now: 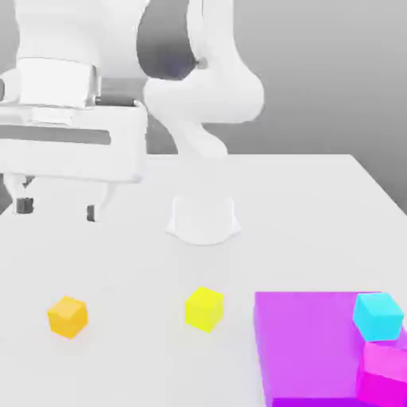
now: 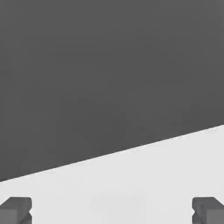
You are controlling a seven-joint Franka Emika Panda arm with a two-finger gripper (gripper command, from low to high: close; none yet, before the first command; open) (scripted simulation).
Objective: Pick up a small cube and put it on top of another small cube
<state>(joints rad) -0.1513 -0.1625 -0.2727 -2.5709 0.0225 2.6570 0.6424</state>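
The small orange cube rests on the white table at the exterior view's left, near the front. A yellow cube of about the same size sits to its right. My gripper hangs well above the table, behind the orange cube at the exterior view's left, open with nothing between its fingers. In the hand view the gripper shows two dark fingertips spread wide over bare table.
A large magenta block lies at the front of the exterior view's right, with a cyan cube and a pink cube at its right end. The arm's white base stands behind the yellow cube.
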